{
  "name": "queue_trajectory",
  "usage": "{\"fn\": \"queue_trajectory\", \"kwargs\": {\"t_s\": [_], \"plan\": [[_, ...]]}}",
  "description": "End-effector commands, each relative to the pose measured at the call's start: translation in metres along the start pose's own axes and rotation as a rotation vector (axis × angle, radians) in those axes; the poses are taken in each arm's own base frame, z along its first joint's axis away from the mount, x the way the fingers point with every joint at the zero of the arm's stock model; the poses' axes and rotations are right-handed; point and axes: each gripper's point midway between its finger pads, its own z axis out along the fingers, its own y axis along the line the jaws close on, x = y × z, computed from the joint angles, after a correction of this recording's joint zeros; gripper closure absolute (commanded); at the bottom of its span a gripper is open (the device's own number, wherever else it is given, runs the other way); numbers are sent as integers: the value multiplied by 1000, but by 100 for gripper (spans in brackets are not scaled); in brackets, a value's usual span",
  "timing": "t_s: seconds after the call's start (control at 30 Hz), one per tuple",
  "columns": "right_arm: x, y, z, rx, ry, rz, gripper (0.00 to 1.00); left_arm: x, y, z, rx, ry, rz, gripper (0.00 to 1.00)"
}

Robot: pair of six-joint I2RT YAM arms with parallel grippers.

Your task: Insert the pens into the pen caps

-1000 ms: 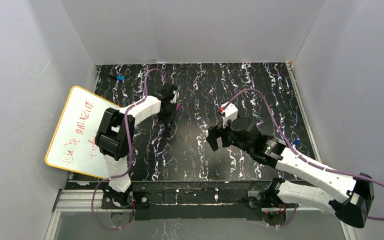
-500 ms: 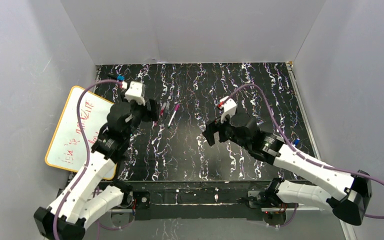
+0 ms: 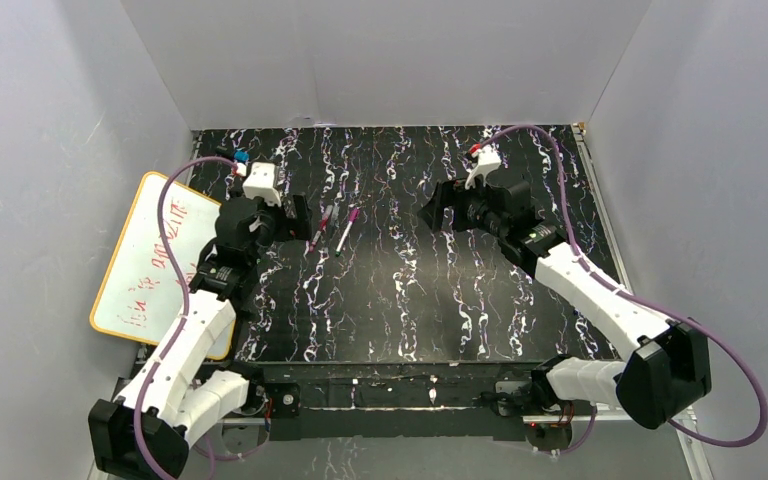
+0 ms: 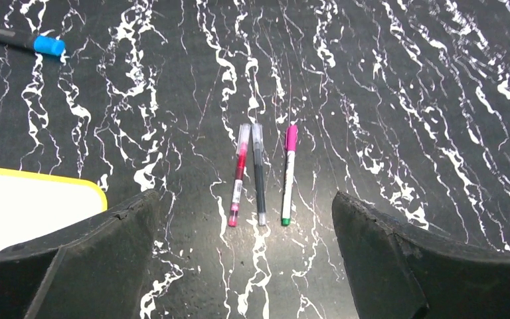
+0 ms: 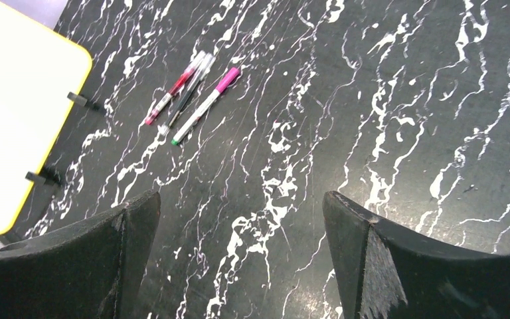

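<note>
The white-barrelled pen with a magenta cap and a green end [image 4: 288, 174] lies on the black, white-veined marble-patterned surface [image 4: 405, 100]. Just to its side is the dark-barrelled pen with a clear greyish cap [image 4: 259, 171], and pressed close against that one is the red-barrelled pen with a clear cap [image 4: 238, 174]. All three are roughly parallel, caps pointing the same way. Each seems to wear its cap already, so the task looks near done, though at this size I cannot tell whether any cap is pushed fully home.

The risk is a loosely seated cap. A pick-up by the cap end could pull it off, or it could slip away when the pen is lifted. The pens also lie so close together that a finger coming down for one would likely nudge or roll its neighbour.

The left hand [image 4: 244, 199] hangs above the trio, facing down on it, its fingers [image 4: 93, 259] spread wide and holding nothing. The right hand [image 5: 240, 199] is well apart toward the surface's far middle, angled back at the pens, equally wide open and empty.

A short black object with a blue tip [image 4: 30, 42] and a yellow-rimmed whiteboard [image 4: 26, 206] lie off to the left.
</note>
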Motion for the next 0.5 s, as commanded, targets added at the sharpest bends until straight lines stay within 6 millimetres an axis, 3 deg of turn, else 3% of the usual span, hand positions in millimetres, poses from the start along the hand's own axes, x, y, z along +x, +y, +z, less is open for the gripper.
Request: {"fn": "queue_trajectory", "kwargs": {"t_s": [0.0, 0.23, 0.47], "plan": [[-52, -3, -16, 91, -170, -12, 1, -20, -5, -5, 43, -58, -23, 2], [-63, -16, -33, 166, -245, -53, 1, -16, -13, -4, 93, -40, -32, 2], [-61, -28, -33, 224, -244, -52, 1, -14, -15, -3, 104, -30, -30, 2]]}}
